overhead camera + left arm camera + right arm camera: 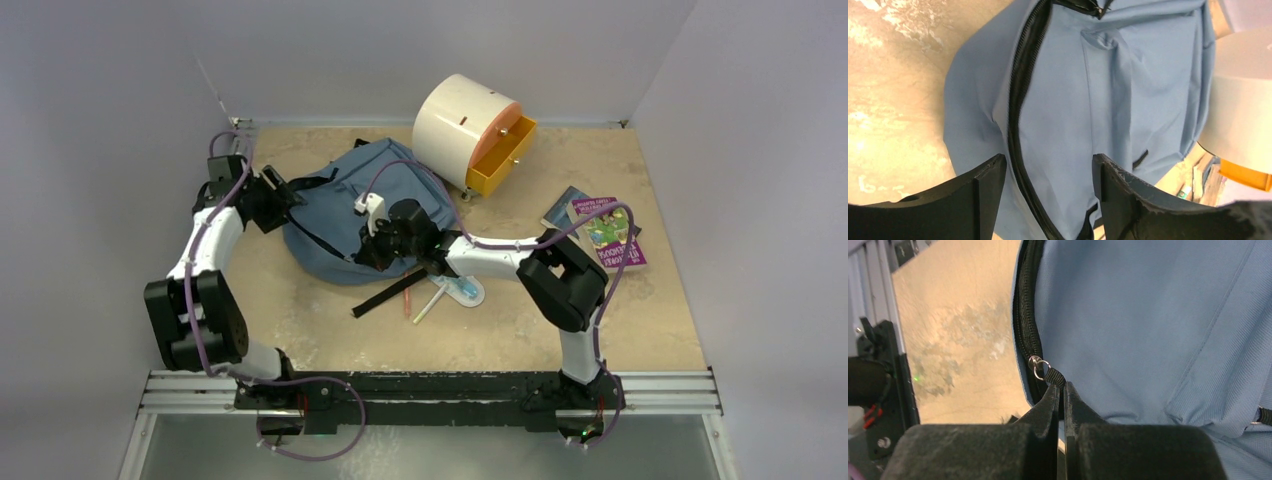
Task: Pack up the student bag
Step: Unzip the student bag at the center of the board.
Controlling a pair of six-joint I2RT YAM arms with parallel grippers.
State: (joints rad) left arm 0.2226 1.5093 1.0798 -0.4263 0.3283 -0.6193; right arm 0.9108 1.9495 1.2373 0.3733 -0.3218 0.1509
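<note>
Beige counter (pixel 640 330), grey walls. Student bag (pixel 345 215) lies rear-left of centre. Right fingers (pixel 1060 392) pinched on zip pull (pixel 1053 375); left fingers (pixel 985 185) wide, empty, over bag. Step, prob.: unzipping. Nxt: left pins fabric, right drags pull along zip (pixel 1028 315) w/o slipping.

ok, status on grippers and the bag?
Left gripper open, over the zipper line of the student bag. Right gripper shut on the zipper pull. Pens and books lie outside the bag; nothing blocking either gripper.
</note>
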